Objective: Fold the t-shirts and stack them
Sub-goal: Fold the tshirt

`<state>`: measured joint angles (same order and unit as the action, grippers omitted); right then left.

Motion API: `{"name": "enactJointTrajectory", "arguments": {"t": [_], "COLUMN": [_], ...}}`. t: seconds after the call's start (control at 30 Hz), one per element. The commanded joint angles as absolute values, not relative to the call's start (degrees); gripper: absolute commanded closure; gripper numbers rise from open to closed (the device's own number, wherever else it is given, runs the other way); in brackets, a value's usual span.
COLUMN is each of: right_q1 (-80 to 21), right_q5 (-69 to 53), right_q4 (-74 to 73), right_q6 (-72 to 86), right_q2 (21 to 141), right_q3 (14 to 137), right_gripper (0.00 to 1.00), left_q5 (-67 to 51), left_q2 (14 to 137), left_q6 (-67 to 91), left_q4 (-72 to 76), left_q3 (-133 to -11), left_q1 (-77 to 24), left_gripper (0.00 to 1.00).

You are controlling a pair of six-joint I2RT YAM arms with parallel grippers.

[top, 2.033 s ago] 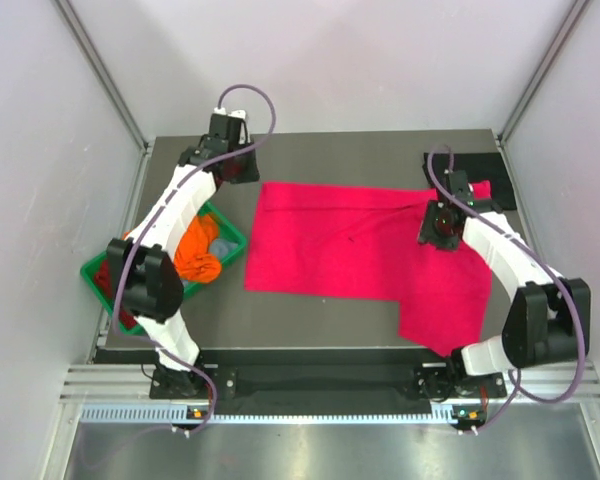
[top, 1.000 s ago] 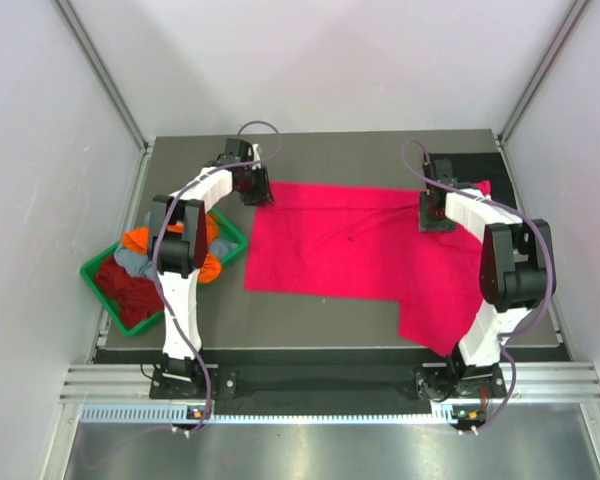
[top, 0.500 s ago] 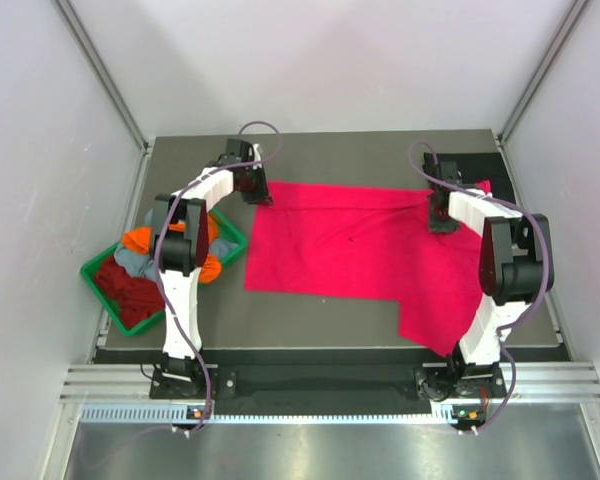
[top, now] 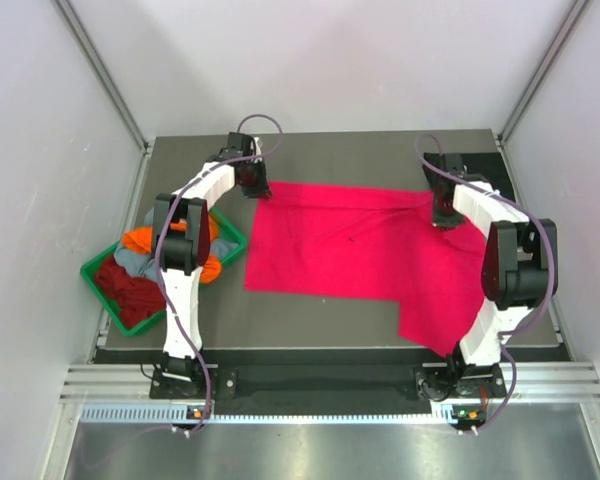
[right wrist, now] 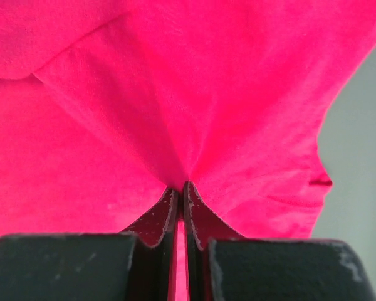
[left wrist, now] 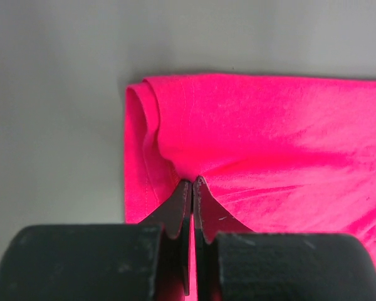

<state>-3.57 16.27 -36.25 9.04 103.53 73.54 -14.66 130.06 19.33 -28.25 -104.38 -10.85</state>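
Note:
A bright pink-red t-shirt lies spread flat across the dark table, one part hanging toward the near right. My left gripper sits at the shirt's far left corner, shut on a pinch of the cloth beside the rolled hem. My right gripper is at the far right edge, shut on a tented fold of the same shirt. More t-shirts, orange, dark red and grey-blue, are heaped in the green tray. A black one lies at the far right corner.
The green plastic tray stands at the table's left edge under the left arm. Grey walls close in on both sides and the back. Bare table shows behind the shirt and in front of it on the left.
Both grippers have closed onto the pink-red shirt's far corners. The right gripper shifted slightly right along the far edge; the left one moved down.

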Motion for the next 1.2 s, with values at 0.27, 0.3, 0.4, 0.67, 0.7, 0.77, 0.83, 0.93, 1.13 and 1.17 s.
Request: {"name": "enactJointTrajectory", "arguments": {"t": [0.27,0.3,0.4,0.67,0.7,0.77,0.83,0.93,1.13,1.17], "right_q1": [-3.08,-3.16,-3.08,-2.90,-2.90,-2.81,-2.64,-2.55,-2.46,-2.46], "right_q5": [14.33,14.24,13.80,10.90,10.29,9.23,8.44,8.88,7.03,6.86], "right_q4": [-45.61,-46.22,-46.67,-48.60,-48.78,-48.96,-49.04,-49.22,-50.01,-50.18], "right_q6": [10.55,10.46,10.20,10.11,10.28,10.46,10.81,11.42,13.62,13.88], "right_q2": [100.02,99.93,99.76,98.70,98.61,98.79,98.70,98.70,98.35,98.35], "right_q3": [78.13,78.40,79.01,79.37,79.28,78.75,78.23,77.78,76.64,76.47], "right_gripper": [1.00,1.00,1.00,1.00,1.00,1.00,1.00,1.00,1.00,1.00], "left_q5": [-9.76,-9.76,-9.67,-7.91,-7.65,-7.21,-6.24,-5.63,-5.89,-5.89], "left_q2": [130.52,130.60,130.78,130.87,130.87,130.87,130.87,130.96,130.96,130.87], "left_q6": [18.37,18.37,18.19,16.96,16.88,16.44,16.09,15.30,14.77,14.77], "left_q4": [-32.08,-32.17,-32.87,-34.36,-34.71,-35.24,-36.12,-36.56,-36.91,-37.00], "left_q3": [-108.72,-108.81,-109.51,-110.04,-110.21,-110.48,-110.83,-110.74,-110.22,-110.13], "left_q1": [-10.90,-10.90,-10.90,-10.90,-10.81,-10.81,-10.90,-10.90,-10.90,-10.90], "left_gripper": [1.00,1.00,1.00,1.00,1.00,1.00,1.00,1.00,1.00,1.00]}}
